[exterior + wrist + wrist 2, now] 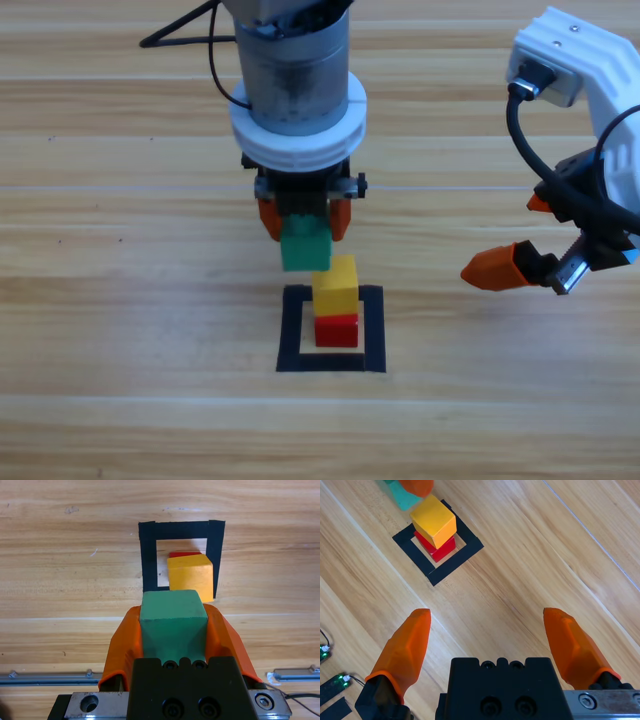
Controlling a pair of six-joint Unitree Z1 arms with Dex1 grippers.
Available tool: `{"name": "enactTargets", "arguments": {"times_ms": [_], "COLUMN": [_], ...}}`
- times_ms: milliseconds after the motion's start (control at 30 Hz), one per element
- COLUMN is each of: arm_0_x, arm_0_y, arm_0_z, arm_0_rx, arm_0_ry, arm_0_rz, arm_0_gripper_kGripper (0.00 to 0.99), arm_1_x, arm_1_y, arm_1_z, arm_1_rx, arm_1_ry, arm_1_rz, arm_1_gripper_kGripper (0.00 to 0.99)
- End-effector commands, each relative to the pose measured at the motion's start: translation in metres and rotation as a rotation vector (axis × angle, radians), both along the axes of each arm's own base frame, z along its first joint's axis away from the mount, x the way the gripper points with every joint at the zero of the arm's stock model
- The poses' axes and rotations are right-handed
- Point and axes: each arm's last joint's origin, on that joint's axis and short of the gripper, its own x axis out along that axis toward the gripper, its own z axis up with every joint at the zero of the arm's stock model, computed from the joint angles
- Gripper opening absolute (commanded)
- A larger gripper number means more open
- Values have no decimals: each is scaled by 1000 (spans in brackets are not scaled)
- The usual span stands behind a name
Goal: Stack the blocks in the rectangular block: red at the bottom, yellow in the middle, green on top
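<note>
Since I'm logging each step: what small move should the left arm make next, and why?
Probably carry the green cube toward the stack and centre it over the yellow cube. The left gripper holds it above and just short of the yellow, which already sits on the red cube.

The left gripper point(303, 222) hangs over the table point(120, 300) with the green cube point(304, 246) clamped between its jaws, just behind the yellow cube point(336, 285), which sits on the red cube point(337, 330) inside the black square outline point(292, 330); the right gripper point(515, 235) waits at the right edge, jaws apart
</note>
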Motion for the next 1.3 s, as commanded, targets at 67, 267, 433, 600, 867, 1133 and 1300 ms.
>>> {"name": "enactTargets", "arguments": {"times_ms": [67,267,433,600,867,1133,1300], "arm_0_x": [3,4,4,5,6,8,8], "arm_0_y": [-18,-21,-26,-32,-34,-36,-37], "arm_0_z": [-28,-32,-38,-44,-47,-50,-52], "arm_0_rx": [38,42,48,52,55,60,62], "arm_0_ry": [42,42,45,48,46,46,46], "arm_0_rz": [-41,-48,-56,-62,-63,-67,-67], "arm_0_gripper_kGripper": [28,28,28,28,28,28,28], "arm_1_x": [3,3,3,3,3,3,3], "arm_1_y": [-8,-7,-7,-7,-6,-6,-5], "arm_1_z": [-10,-10,-11,-13,-13,-14,-14], "arm_1_rx": [-23,-22,-25,-29,-29,-30,-31], "arm_1_ry": [20,23,27,30,32,37,37], "arm_1_rz": [-18,-14,-11,-11,-8,-2,1], "arm_1_gripper_kGripper": [988,988,988,988,988,988,988]}}
